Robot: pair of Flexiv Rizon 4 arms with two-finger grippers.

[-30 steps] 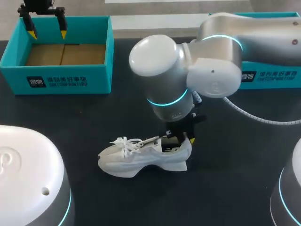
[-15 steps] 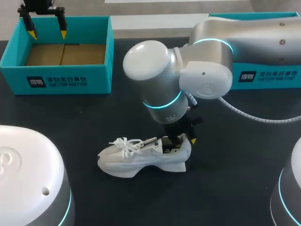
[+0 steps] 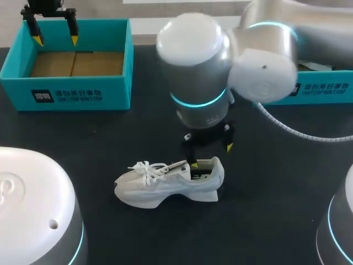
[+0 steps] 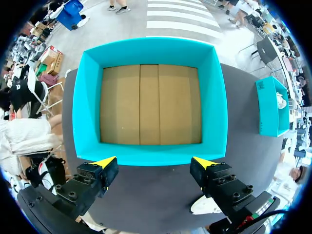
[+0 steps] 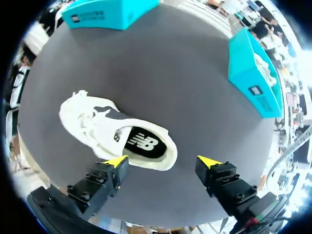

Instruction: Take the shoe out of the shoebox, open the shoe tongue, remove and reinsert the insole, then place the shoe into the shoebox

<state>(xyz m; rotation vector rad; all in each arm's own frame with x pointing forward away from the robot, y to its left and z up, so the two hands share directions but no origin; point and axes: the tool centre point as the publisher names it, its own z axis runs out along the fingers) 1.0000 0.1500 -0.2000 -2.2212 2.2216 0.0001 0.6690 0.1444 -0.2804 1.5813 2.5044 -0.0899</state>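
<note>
While the white sneaker [image 3: 168,186] is resting on its sole near the middle of the dark counter [image 3: 276,187], toe pointing left and heel right, the right fingers [image 3: 211,155] are hanging just above its heel opening. They are spread apart and gripping nothing. One yellow tip is showing by the shoe's collar and the other past the heel, over bare counter. From the right wrist, the dark insole [image 5: 144,144] is showing inside the shoe. Open counter is lying all around the sneaker, on the near side and to both left and right. The teal shoebox [image 3: 66,94] is standing at the far left edge, mouth up, with its cardboard floor showing. The left fingers [image 3: 55,40] are hanging above it, spread apart and holding nothing. A second teal box [image 3: 320,91] is sitting at the far right, partly hidden behind the right arm.
</note>
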